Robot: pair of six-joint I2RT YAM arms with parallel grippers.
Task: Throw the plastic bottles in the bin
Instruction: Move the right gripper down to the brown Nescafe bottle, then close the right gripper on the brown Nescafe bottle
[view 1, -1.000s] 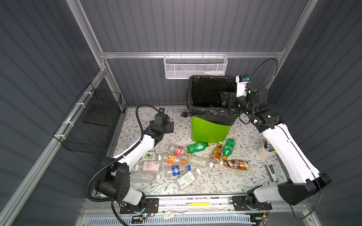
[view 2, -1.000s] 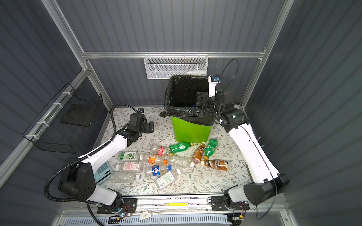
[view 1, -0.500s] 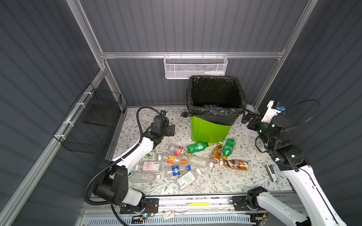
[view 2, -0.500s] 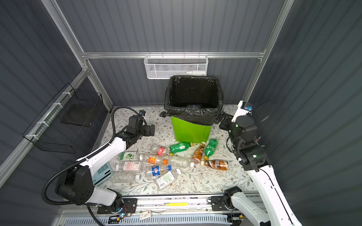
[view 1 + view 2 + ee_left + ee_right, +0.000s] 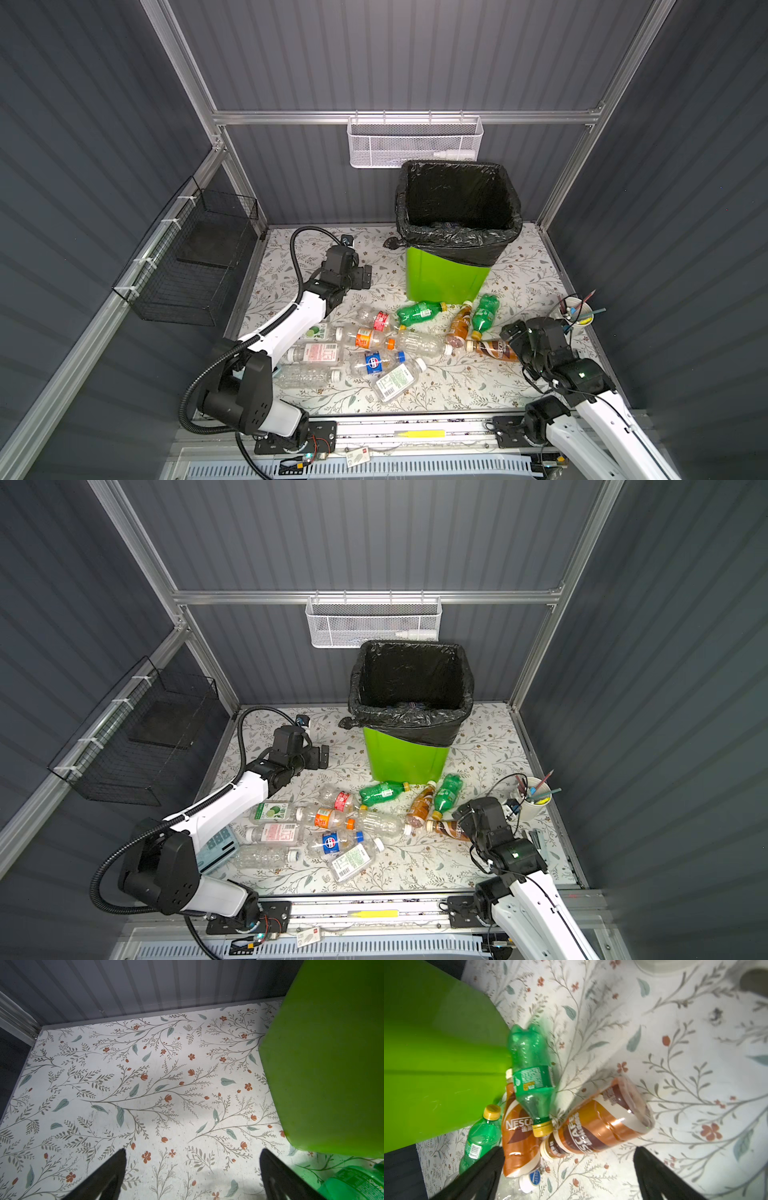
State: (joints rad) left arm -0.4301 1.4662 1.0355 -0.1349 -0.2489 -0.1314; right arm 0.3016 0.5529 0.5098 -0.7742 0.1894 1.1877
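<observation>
The bin [image 5: 446, 278] [image 5: 405, 758] stands at the back, bright green with a black bag, and a few bottles [image 5: 409, 705] lie inside. Several plastic bottles [image 5: 376, 361] lie scattered in front of it. My left gripper [image 5: 365, 276] [image 5: 193, 1151] hovers open and empty over bare table, left of the bin [image 5: 328, 1053]. My right gripper [image 5: 509, 332] [image 5: 569, 1149] is open, low at the right end of the pile. A brown coffee bottle [image 5: 604, 1124] [image 5: 494, 347] lies just ahead of its jaws, ungripped, beside a green bottle [image 5: 532, 1076].
A white mesh basket [image 5: 415, 143] holding a white squeeze bottle [image 5: 455, 155] hangs on the back wall. A black wire basket [image 5: 199, 257] hangs on the left wall. A white cup of pens [image 5: 575, 311] stands close behind my right gripper.
My right arm has swung from over the bin's rim down to the table beside the brown coffee bottle, its jaws still open. The left gripper has barely shifted.
</observation>
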